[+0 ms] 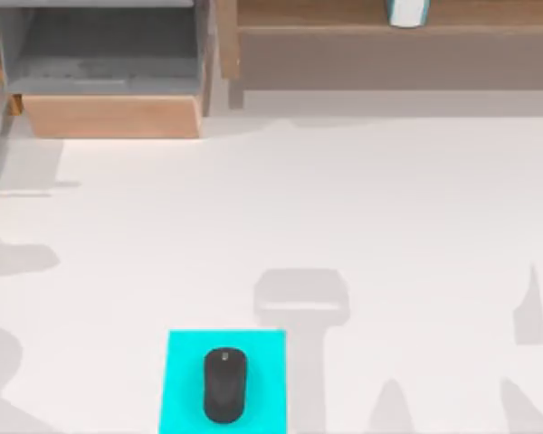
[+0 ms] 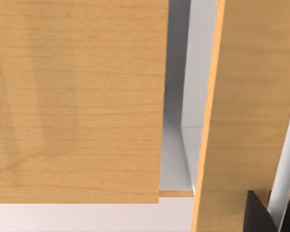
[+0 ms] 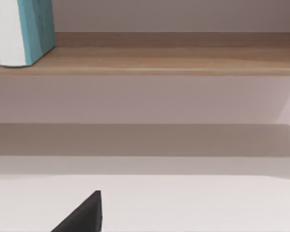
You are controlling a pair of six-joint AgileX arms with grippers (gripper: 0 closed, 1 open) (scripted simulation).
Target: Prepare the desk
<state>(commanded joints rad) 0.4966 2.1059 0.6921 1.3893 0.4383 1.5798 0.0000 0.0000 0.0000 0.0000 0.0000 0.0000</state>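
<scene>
From above, the table [image 1: 344,226] spreads white across nearly the whole view. At about six o'clock, close to the near edge, a cyan pad [image 1: 183,380] lies flat with a black mouse [image 1: 224,385] sitting on it, lengthwise, well inside the pad's borders. At eleven o'clock stands a tan wooden box unit [image 1: 109,116] with an open grey cavity; from twelve to one o'clock runs a wooden shelf [image 1: 344,14], and a white and teal book [image 1: 407,11] stands on it at one o'clock. Grey shadows of my arms fall along the nine o'clock side and around four to five o'clock.

My left wrist camera looks close at wooden panels [image 2: 77,96], with a narrow grey gap between them. A dark part of my left claw [image 2: 259,215] shows at the corner; I cannot tell how far it is open or whether it holds anything. Being this near the wood is my main worry: a careless swing on this side could strike the box unit or catch in the gap.

My right wrist camera faces the shelf [image 3: 174,60] with the book [image 3: 21,29] upright on it, the table [image 3: 193,203] below. One dark tip of my right claw [image 3: 84,215] shows; I cannot tell its opening either. If I reach for the book, I judge that a poor grip could topple it or drag it off the shelf. Sweeping low over the table could nudge the mouse off its pad.
</scene>
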